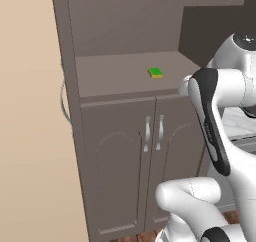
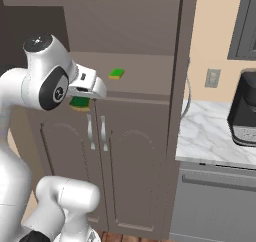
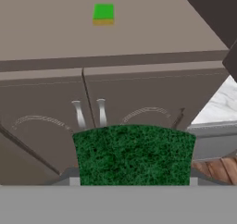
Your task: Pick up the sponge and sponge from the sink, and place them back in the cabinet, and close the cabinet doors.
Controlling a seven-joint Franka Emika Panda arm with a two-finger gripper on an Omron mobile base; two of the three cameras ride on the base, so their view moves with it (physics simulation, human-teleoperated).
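Hand view: the two-finger gripper (image 3: 133, 183) clamps a green-topped rectangular sponge (image 3: 134, 154), carried toward the dark grey-brown wooden cabinet (image 3: 152, 91); ahead and above the hand, its flat green-and-yellow twin (image 3: 103, 14) already lies on the open shelf (image 3: 55, 28).

We see even, soft rendered light with no glare. The cabinet (image 1: 120, 151) is mid-toned, and its shelf recess darkens toward the upper right in the left base view. The white arm (image 2: 45, 81) shades gently to grey on its undersides. All views are somewhat soft and low in detail. In the hand view, the held sponge (image 3: 134, 156) looks dark and grainy.
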